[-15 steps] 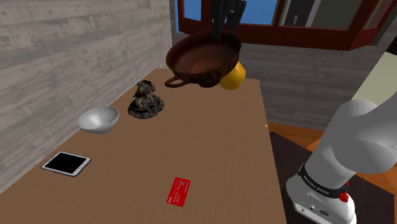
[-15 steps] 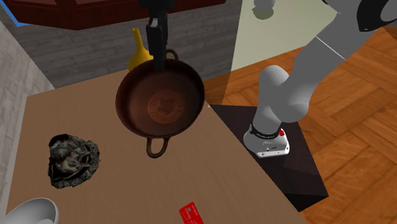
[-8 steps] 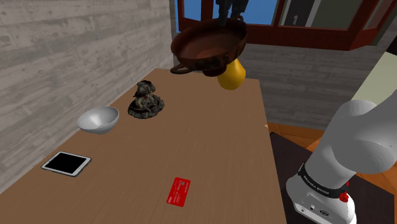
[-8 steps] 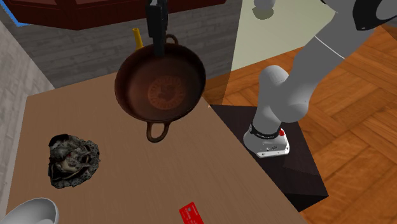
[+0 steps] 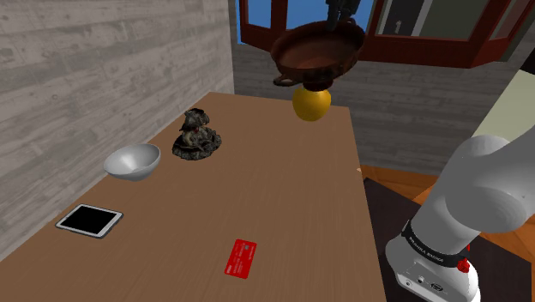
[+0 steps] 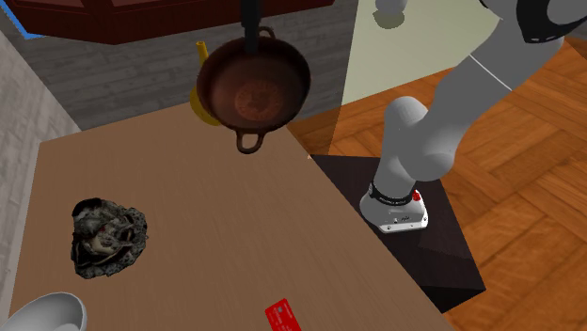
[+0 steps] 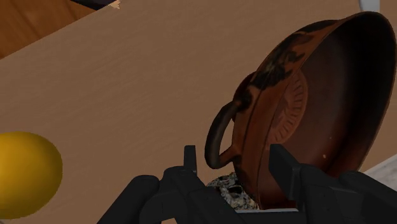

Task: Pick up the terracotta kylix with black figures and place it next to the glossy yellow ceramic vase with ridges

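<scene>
Compared with the frame from a second back, the brown two-handled cup (image 5: 317, 50) has travelled a fair way. In the shoulder view it used to hang to the left of the yellow vase (image 5: 311, 104) and hid its top. Now it looks smaller and sits straight above the vase, foot just over the vase's round belly.

Same story in the second exterior view: the cup has slid up and away and now covers most of the vase, with only the thin neck and a slice of the belly peeking out on its left. It's off the bench (image 5: 283, 197), up in the air. The wrist view shows bare bench between cup and vase though, so they're near but not touching.

The fingers (image 6: 250, 19) are pinching the cup's rim right by one handle, one finger outside the wall and one inside. The cup hangs tilted, its inside facing the second exterior camera and the other handle pointing down.

The arm (image 5: 490, 184) rises from its stand (image 6: 442, 254) with the big elbow bent well away from the vase. The hand drops in from the top edge, pointing down over the vase end of the bench.

Nothing else moved: dark lumpy figure (image 5: 197, 135), grey bowl (image 5: 133, 160), tablet (image 5: 89, 220) and red card (image 5: 243, 257) sit further and further from the vase.
</scene>
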`<state>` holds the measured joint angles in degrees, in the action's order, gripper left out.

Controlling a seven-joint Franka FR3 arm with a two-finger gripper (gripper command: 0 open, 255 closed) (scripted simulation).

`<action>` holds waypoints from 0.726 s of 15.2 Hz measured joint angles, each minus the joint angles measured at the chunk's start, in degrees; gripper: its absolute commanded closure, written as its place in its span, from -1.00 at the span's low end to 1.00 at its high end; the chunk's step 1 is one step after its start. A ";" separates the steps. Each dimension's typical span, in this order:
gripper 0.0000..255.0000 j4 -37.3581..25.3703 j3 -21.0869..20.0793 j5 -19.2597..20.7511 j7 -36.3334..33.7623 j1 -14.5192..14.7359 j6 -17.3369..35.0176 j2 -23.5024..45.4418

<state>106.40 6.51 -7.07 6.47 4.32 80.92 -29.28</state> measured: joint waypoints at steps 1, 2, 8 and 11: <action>1.00 -0.79 1.05 0.39 1.29 -0.26 -0.34 0.60; 1.00 -0.60 2.21 0.88 2.78 -0.64 -0.50 0.45; 1.00 -3.34 9.19 3.35 11.50 -2.52 -2.21 2.47; 1.00 -5.83 12.86 4.22 16.02 -3.31 -3.12 4.50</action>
<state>100.56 19.36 -2.85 22.49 1.01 77.80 -24.78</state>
